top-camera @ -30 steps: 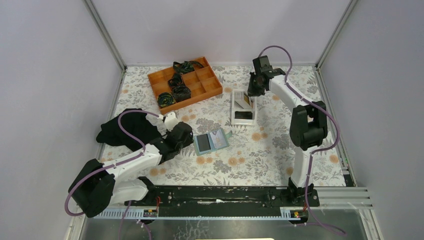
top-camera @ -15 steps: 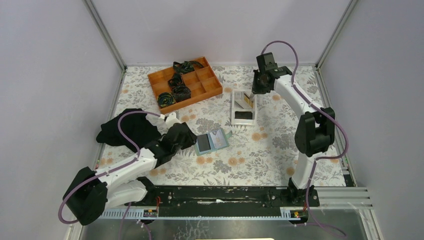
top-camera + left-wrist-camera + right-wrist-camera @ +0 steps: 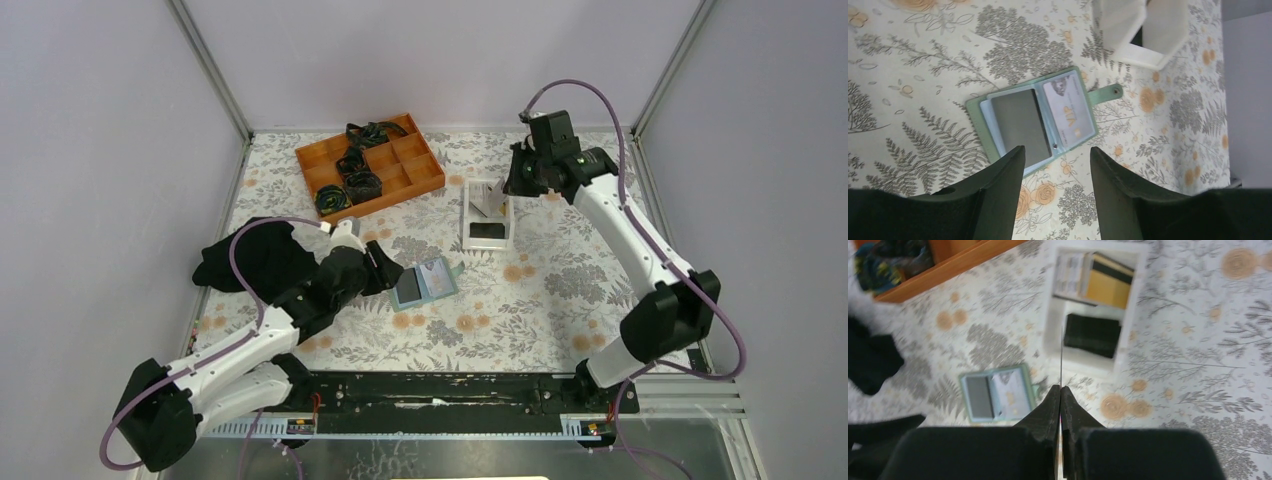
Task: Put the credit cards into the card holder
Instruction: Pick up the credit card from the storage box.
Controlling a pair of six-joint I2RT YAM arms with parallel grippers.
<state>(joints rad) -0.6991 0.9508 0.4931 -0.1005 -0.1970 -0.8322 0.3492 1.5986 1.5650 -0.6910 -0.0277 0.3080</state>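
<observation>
The green card holder [image 3: 425, 283] lies open on the table [image 3: 540, 300]. A dark card [image 3: 1020, 122] and a white card [image 3: 1068, 110] sit inside it. The left jaws are near it, apart and holding nothing. The right jaws pinch a thin card [image 3: 1061, 355] near the white tray [image 3: 1048, 335], where other cards [image 3: 1092, 335] lie.

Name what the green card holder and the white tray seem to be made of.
Card holder: probably faux leather, matt sage green, with glossy clear plastic sleeves that catch light. White tray: likely rigid plastic, smooth thick walls, though blurred.
</observation>
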